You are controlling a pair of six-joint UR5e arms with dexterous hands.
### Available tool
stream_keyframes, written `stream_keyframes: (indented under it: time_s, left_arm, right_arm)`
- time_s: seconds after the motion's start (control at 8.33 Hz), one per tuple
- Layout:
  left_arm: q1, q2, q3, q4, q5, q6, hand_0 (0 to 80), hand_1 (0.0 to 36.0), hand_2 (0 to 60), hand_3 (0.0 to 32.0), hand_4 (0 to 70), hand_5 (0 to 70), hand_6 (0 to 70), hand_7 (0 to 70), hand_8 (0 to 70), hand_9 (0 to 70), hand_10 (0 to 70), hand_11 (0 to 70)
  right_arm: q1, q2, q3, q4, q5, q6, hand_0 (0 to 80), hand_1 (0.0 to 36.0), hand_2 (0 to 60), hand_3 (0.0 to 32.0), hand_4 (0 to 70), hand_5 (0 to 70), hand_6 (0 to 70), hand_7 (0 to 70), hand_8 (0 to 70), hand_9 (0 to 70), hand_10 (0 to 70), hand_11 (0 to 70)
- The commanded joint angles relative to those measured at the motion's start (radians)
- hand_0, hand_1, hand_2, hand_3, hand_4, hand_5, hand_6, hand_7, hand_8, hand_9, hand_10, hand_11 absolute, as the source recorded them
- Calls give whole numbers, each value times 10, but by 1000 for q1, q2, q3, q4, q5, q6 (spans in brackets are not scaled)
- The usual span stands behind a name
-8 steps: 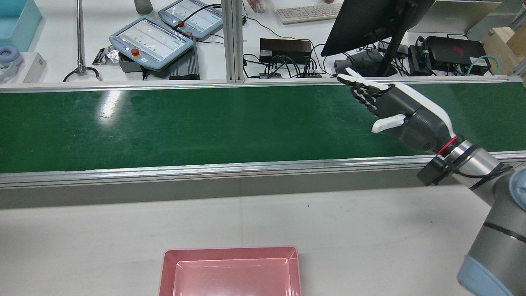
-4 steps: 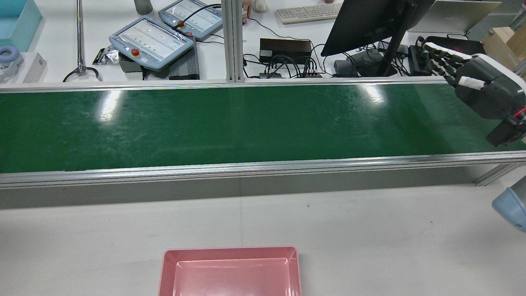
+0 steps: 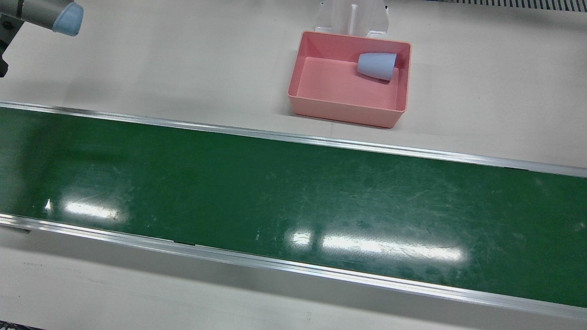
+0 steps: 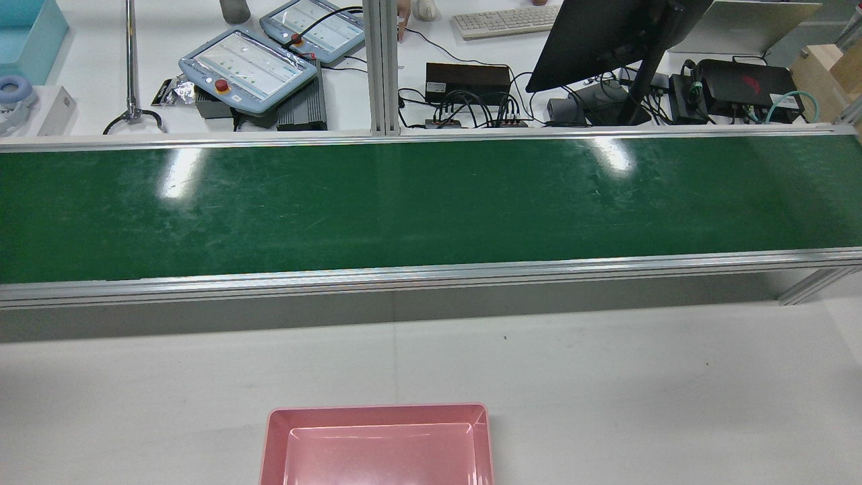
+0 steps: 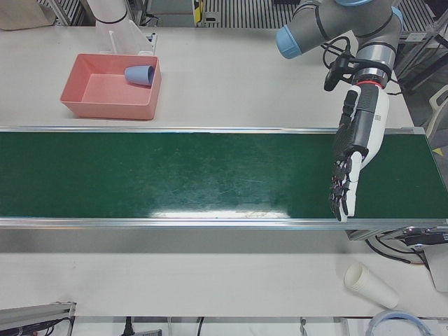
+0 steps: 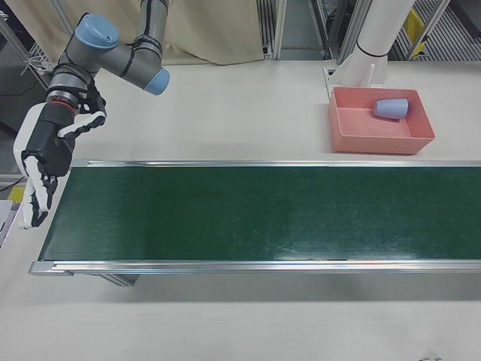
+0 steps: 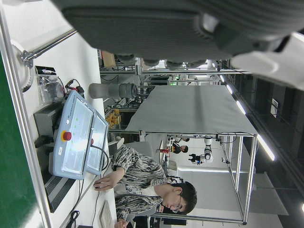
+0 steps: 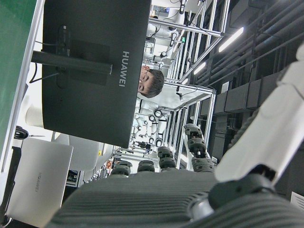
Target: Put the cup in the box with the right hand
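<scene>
At the near edge of the worktop (image 4: 606,377), seen in the rear view, the pink box (image 4: 377,448) is found; only its far part is in frame there. In the front view the cup (image 3: 377,65) is seen lying on its side inside the box (image 3: 321,103), in a corner, touching or nearly touching the wall. Beyond the box the green belt (image 4: 404,209) is stretched across from left to right, and nothing is carried on it. At the belt's right end the right robot hand (image 6: 43,162) is held with fingers spread apart and pointing level, nothing being grasped. At the left end the left robot hand (image 5: 354,157) is likewise held over the belt, fingers extended and apart, empty. On the far side of the belt a monitor (image 4: 606,37), two pendants (image 4: 249,64) and cables are seen on a desk. A stack of paper cups (image 5: 369,285) is laid on the far strip of worktop.
</scene>
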Motion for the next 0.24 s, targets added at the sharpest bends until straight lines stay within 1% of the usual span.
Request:
stream_keyframes:
  time_s: [0.0,0.12]
  left_arm:
    - [0,0,-2,0,-1,0,0,0,0,0,0,0,0,0,0,0,0,0]
    - [0,0,-2,0,-1,0,0,0,0,0,0,0,0,0,0,0,0,0]
  right_arm:
    - [63,-57,6,0,-11,6,382,63,0,0,0,23,33,101,13,26,2,9]
    - [64,-76,2,1,-9,9,370,54,0,0,0,21,32,101,30,42,0,0]
